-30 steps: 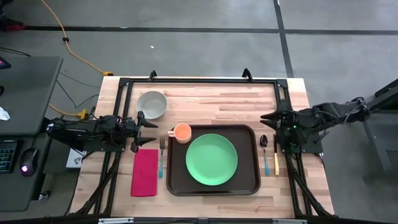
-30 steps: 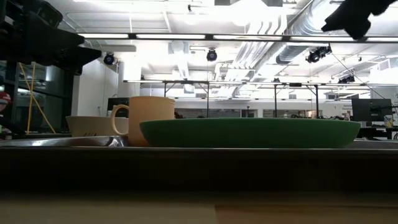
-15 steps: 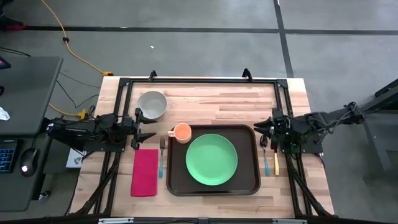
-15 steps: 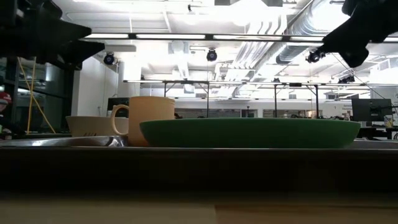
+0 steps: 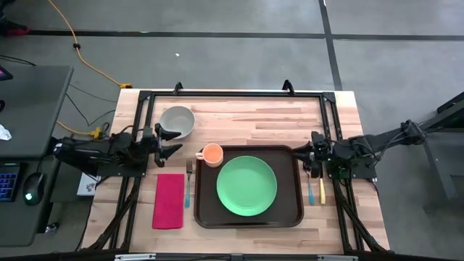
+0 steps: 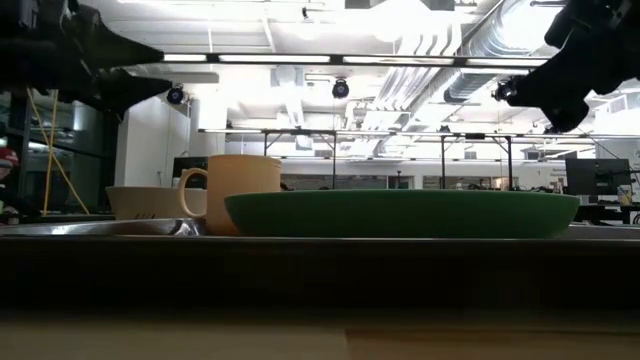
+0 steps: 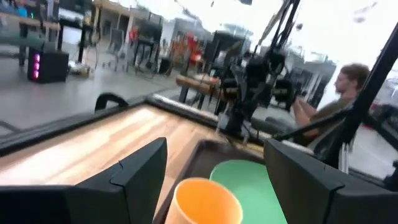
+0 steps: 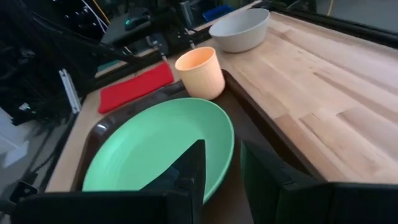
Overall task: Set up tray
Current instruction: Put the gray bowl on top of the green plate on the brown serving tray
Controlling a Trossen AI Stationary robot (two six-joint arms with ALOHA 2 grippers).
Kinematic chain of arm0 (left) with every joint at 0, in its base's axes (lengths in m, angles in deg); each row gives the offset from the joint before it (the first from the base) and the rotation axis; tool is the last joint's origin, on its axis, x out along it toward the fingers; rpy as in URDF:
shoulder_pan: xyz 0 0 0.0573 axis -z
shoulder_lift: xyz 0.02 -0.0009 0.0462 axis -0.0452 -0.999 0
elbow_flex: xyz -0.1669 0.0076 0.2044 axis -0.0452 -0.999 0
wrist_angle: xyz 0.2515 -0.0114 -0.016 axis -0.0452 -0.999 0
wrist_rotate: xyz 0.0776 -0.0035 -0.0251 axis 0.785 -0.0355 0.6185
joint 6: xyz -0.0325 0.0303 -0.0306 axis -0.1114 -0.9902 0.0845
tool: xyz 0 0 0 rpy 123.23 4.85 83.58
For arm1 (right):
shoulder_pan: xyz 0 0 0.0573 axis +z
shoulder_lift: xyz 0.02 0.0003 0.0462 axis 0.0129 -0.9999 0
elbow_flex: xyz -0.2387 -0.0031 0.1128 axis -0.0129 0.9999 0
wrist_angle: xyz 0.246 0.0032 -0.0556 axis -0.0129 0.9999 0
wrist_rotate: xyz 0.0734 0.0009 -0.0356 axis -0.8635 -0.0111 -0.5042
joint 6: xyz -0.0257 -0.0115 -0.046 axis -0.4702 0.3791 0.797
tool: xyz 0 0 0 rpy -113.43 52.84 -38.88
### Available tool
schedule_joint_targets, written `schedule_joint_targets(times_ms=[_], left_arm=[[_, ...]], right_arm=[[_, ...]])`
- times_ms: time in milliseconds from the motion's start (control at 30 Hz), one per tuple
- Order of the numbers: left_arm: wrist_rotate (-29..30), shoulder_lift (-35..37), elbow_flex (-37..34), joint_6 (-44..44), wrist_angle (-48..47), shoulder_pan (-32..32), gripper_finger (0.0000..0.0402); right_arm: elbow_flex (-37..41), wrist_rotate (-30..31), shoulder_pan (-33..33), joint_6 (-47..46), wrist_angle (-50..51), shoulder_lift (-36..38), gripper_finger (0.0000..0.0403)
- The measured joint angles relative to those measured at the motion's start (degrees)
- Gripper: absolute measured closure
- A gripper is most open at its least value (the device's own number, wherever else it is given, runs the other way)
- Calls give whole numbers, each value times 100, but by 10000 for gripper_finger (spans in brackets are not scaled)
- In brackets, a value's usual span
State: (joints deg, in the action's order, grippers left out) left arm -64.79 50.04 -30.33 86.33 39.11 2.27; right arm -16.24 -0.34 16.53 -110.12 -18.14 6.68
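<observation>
Tray [image 5: 209, 217]: dark brown, on the wooden table [image 5: 254, 116] toward its front edge, centred. Green plate [image 5: 246, 185] lies in the tray's middle; orange cup [image 5: 212, 153] sits at the tray's rear left corner.

Left gripper [image 5: 172, 139]: jaws spread wide, empty, near the table's left edge, just beside the grey bowl [image 5: 177, 120].

Right gripper [image 5: 309, 152]: jaws narrowly parted, nothing between them, at the tray's right rim above the spoon [image 5: 307, 174] and knife [image 5: 321, 190].

Red napkin [image 5: 168, 200] and fork [image 5: 188, 185] lie left of the tray.
</observation>
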Motion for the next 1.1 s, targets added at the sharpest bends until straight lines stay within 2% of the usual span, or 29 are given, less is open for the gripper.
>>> schedule_joint_targets(times_ms=[133,433,667,1100], left_arm=[[92,-103,492,59,-524,0,103],[170,-901,1732,227,-2594,0,103],[274,-1923,2682,507,-3998,0,103],[274,-3899,4354,781,-5789,-2,103]], right_arm=[[294,-89,0,-160,-390,-1,325],[589,-82,1,-247,-884,-1,325],[663,-84,-1,-247,-942,-10,325],[663,-107,-1,-247,-942,-10,325]])
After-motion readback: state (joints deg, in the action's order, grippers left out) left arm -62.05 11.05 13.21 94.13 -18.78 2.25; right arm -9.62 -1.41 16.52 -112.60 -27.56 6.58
